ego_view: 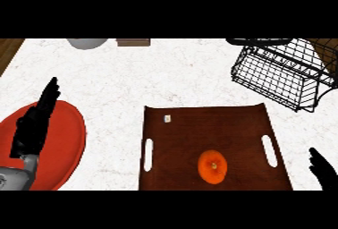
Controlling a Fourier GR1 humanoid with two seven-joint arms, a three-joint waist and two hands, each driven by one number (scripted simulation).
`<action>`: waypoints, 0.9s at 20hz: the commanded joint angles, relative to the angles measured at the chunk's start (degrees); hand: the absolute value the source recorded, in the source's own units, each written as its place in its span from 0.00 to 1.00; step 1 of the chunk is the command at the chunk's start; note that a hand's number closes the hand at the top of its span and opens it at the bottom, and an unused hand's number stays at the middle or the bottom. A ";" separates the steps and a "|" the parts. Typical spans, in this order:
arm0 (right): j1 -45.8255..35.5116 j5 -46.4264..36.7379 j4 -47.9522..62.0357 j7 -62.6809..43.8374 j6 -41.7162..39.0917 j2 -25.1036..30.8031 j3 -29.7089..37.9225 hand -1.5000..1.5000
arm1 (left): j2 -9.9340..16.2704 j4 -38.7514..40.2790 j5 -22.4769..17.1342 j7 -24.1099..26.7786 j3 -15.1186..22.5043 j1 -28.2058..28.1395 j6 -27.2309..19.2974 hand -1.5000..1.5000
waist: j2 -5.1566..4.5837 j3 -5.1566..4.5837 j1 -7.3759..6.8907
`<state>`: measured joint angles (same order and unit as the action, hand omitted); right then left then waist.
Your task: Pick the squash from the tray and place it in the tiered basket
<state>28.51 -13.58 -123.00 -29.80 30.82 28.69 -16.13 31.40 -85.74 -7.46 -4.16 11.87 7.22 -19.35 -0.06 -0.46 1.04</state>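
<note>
- The squash, a round orange fruit with a small dark dimple at its centre, lay alone on the brown tray in the lower middle of the frame, closer to the tray's near edge than its far one and a little right of centre.
- The tray sat flat on the white marbled bench, a slotted handle cut into each of its short sides and a small pale tag near its upper left corner.
- The black wire tiered basket stood in the upper right of the frame, well apart from the squash and just beyond the tray's far right corner.
- My left hand showed at the left edge, its fingers straight and pointing toward the top of the frame, holding nothing; it hung over a red plate that lay to the left of the tray.
- My right hand entered at the lower right corner, just right of the tray, its fingers straight and empty, not touching the squash.
- At the top edge, a grey rounded vessel and a small brown block were partly cut off by the frame.
</note>
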 commanded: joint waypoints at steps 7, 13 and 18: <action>-14.65 -4.70 -14.43 -40.10 -16.03 10.28 -1.55 0.00 | -3.11 4.38 2.44 1.22 1.13 3.71 0.52 0.50 | -0.43 0.23 -2.17; -23.90 -4.43 -8.65 -50.87 -19.51 6.06 -6.34 0.00 | -4.30 4.35 2.41 3.60 1.00 2.29 1.21 0.50 | -0.39 0.21 -2.80; -29.85 -3.92 -2.42 -55.09 -21.73 2.22 -8.79 0.00 | -3.59 3.54 1.96 0.16 0.50 4.10 2.48 0.50 | -0.27 0.25 -2.96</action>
<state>4.58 -16.89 -128.50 -69.54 11.49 33.59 -22.84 27.94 -81.49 -5.44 -2.10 12.34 10.58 -17.38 -0.45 -0.26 -1.78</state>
